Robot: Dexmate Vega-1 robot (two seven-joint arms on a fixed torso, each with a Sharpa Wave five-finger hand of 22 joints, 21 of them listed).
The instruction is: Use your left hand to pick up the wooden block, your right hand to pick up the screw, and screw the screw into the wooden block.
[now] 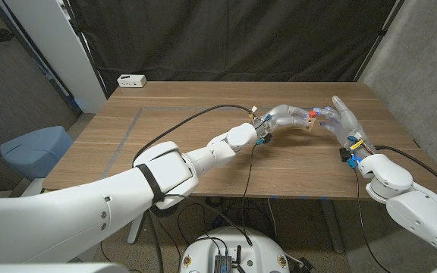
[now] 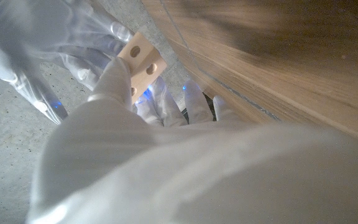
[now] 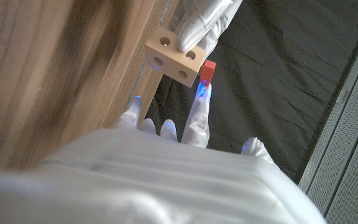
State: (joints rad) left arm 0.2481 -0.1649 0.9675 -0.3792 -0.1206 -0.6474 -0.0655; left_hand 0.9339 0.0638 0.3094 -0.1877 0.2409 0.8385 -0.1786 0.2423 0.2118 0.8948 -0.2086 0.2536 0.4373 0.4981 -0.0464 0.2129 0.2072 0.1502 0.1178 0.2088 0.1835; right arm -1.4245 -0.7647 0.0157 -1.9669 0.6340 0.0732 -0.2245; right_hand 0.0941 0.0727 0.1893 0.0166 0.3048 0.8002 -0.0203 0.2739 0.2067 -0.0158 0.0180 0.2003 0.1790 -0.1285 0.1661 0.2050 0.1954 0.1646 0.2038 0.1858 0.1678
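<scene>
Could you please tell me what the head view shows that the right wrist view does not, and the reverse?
Head view alone: the white box at the table's far corner and both arms across the table. Right wrist view alone: the holes in the wooden block, close up. Both: the left robot hand holding the block, with the red screw at the right robot hand.

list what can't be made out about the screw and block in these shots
- Screw: right wrist view shows its red head; the wooden block hides the shaft, so thread engagement is unknown.
- Head view: too small to judge.
- Left wrist view: left hand covers part of the block.
- Right hand: grip unclear.
</scene>
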